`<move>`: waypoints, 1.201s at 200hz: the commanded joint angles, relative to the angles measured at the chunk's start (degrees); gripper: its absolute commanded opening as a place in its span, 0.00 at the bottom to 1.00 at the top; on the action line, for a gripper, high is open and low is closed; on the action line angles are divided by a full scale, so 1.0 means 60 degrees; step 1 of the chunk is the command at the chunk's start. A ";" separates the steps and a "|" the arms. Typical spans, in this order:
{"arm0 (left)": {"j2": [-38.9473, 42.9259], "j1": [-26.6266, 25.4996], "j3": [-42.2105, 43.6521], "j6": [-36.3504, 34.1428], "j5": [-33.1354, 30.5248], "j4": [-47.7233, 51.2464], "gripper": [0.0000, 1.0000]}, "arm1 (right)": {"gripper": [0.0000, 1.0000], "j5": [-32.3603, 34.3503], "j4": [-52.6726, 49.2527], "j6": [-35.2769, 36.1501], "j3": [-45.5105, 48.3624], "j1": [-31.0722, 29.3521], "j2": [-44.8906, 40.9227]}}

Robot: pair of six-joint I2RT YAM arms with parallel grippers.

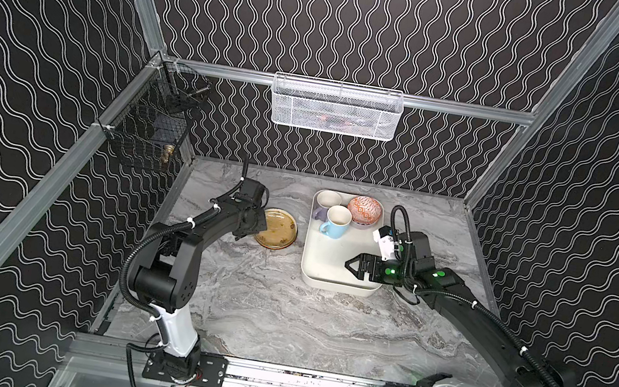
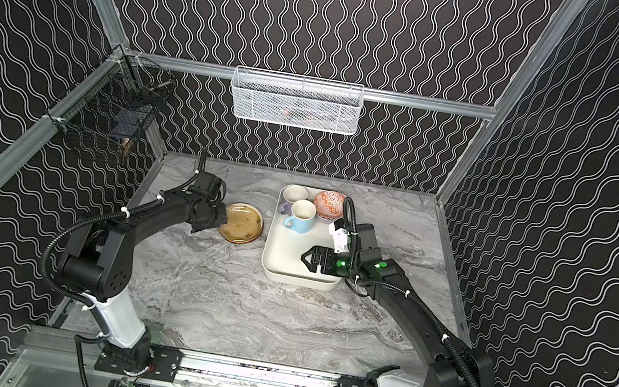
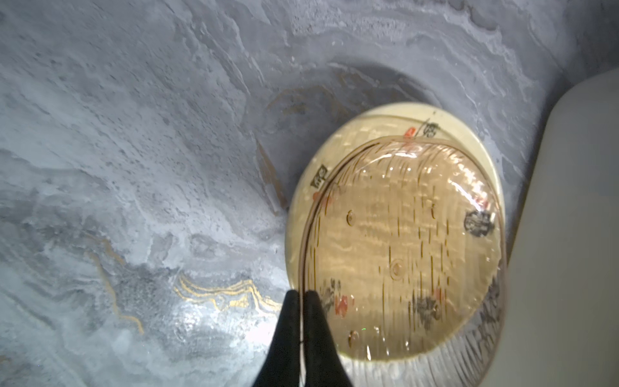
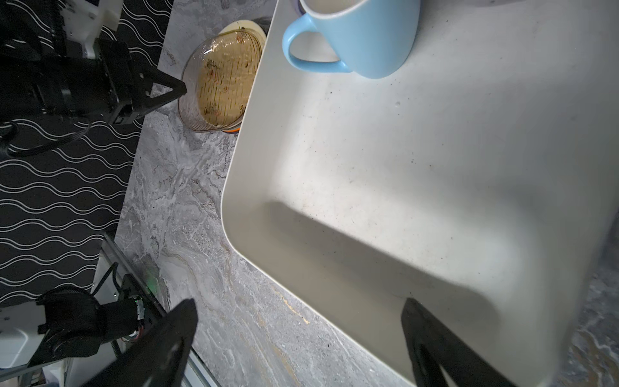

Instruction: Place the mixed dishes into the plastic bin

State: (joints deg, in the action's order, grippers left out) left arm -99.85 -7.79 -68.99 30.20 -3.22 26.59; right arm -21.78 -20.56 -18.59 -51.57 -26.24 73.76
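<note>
A grey marbled bench (image 1: 280, 316) carries everything. On its far right part lies the plastic bin (image 1: 324, 260), a shallow cream-white tub seen in both top views, and its near half is bare. Above that bare end, close to the bin's near right corner, hang the right jaws, turned sideways and pointing left. They stand wide apart and hold nothing. In the right wrist view one of their fingertips (image 4: 181, 321) shows over the bench outside the bin's near wall and the other over the bin's floor. The left jaws are low over the bench just left of the bin, pressed together on the left rim of an amber plate (image 1: 277, 228) of see-through glass. In the left wrist view the fingertips (image 3: 291, 311) meet with the thin rim running between them. That plate sits askew, off centre over a pale yellow plate (image 3: 469, 140) lying flat beneath it, and appears raised at the gripped edge. A sliver of an orange plate (image 4: 232, 130) shows under both. This stack is close beside the bin's left wall, outside it. Inside the bin, at its far end, a light-blue mug (image 1: 337, 222) stands upright with its handle toward the left. It is right against a lilac mug (image 1: 318, 213) in the far left corner. The orange-patterned bowl (image 1: 365, 208) sits in the far right corner.
</note>
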 commanded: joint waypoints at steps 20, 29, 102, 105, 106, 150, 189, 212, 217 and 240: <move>0.0439 0.0010 0.0469 -0.0026 -0.0096 0.0087 0.00 | 0.77 0.0960 -0.0044 0.0205 -0.1246 -0.1025 0.0779; 0.0430 0.0010 0.0525 -0.0037 -0.0109 0.0085 0.00 | 0.69 0.1206 -0.0067 0.0252 -0.1680 -0.1352 0.1154; 0.0704 0.0078 0.0541 -0.0053 0.0232 0.0023 0.00 | 0.56 0.1473 -0.0324 0.0242 -0.3723 -0.2072 0.3028; 0.0717 0.0093 0.0542 -0.0038 0.0287 0.0011 0.00 | 0.56 0.1518 -0.0324 0.0242 -0.3700 -0.2072 0.3002; 0.0718 0.0103 0.0542 -0.0037 0.0302 0.0009 0.00 | 0.57 0.1534 -0.0324 0.0242 -0.3690 -0.2072 0.2986; 0.0836 0.0313 0.0648 0.0091 0.0843 -0.0262 0.00 | 0.58 0.1910 -0.0470 0.0250 -0.3239 -0.1992 0.2473; 0.1049 0.0520 0.0666 0.0160 0.1119 -0.0345 0.00 | 0.57 0.1874 -0.0499 0.0213 -0.2957 -0.1738 0.2114; 0.1138 0.0652 0.0603 0.0168 0.1269 -0.0354 0.00 | 0.58 0.1842 -0.0499 0.0216 -0.2862 -0.1624 0.2014; 0.1155 0.0679 0.0593 0.0168 0.1297 -0.0356 0.00 | 0.58 0.1832 -0.0500 0.0200 -0.2853 -0.1593 0.2000; 0.1232 0.0768 0.0562 0.0182 0.1484 -0.0383 0.00 | 0.58 0.1799 -0.0484 0.0205 -0.2747 -0.1507 0.1910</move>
State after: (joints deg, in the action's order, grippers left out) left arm -93.25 -3.70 -65.04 30.30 3.81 25.28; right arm -10.87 -23.38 -17.12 -68.55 -35.73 86.02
